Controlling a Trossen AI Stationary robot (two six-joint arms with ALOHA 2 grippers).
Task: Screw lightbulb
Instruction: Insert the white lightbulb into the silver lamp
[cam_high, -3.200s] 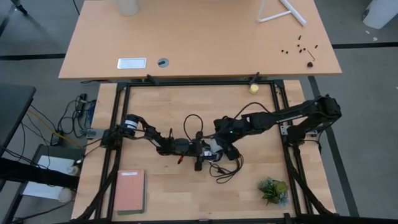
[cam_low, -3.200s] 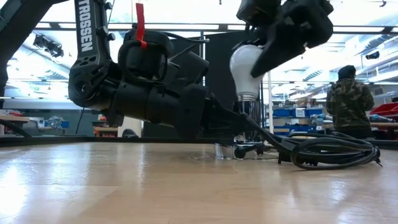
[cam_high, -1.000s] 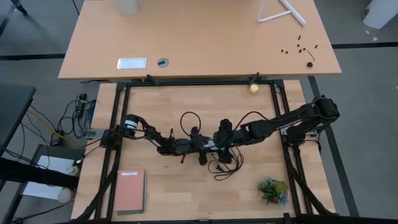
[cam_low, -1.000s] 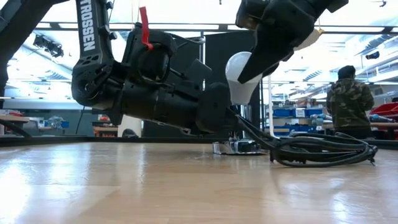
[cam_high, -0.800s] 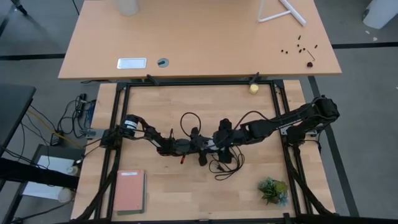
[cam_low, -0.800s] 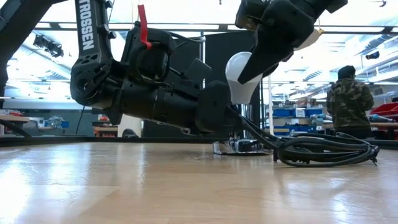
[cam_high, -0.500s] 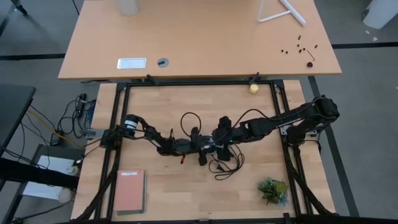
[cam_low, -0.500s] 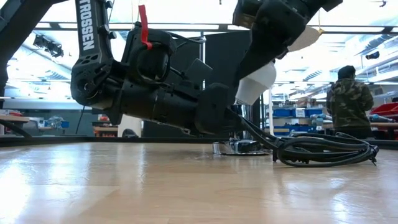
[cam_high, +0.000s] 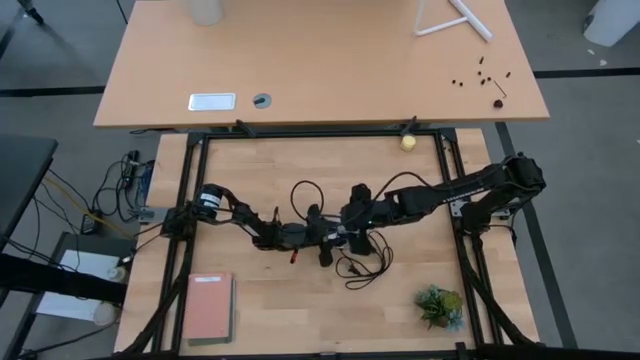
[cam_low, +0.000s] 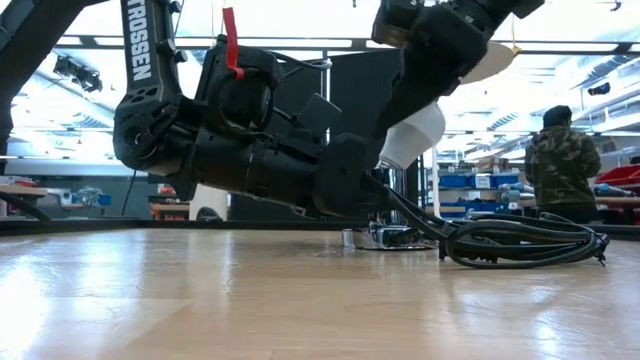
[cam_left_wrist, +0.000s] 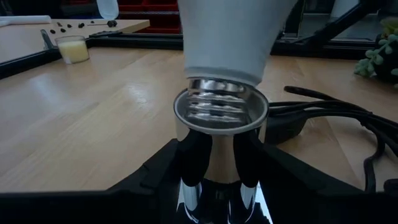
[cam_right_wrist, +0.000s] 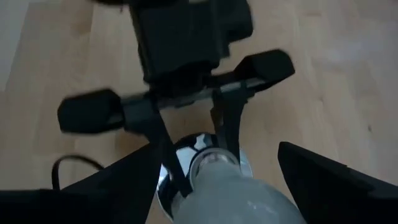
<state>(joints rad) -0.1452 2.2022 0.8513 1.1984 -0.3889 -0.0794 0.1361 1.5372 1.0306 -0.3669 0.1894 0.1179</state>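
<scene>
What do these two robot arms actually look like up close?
Both arms are dark, nearly black, built of chunky jointed segments. The left arm carries white "TROSSEN" lettering, a red tab on top and, seen from above, a white band near its base. Thin black cables loop beside the right arm. Each ends in two flat dark fingers.

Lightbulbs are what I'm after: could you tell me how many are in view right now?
1. The lightbulb is held by the right gripper, its threaded base entering the silver socket gripped by the left gripper. No others show.
</scene>
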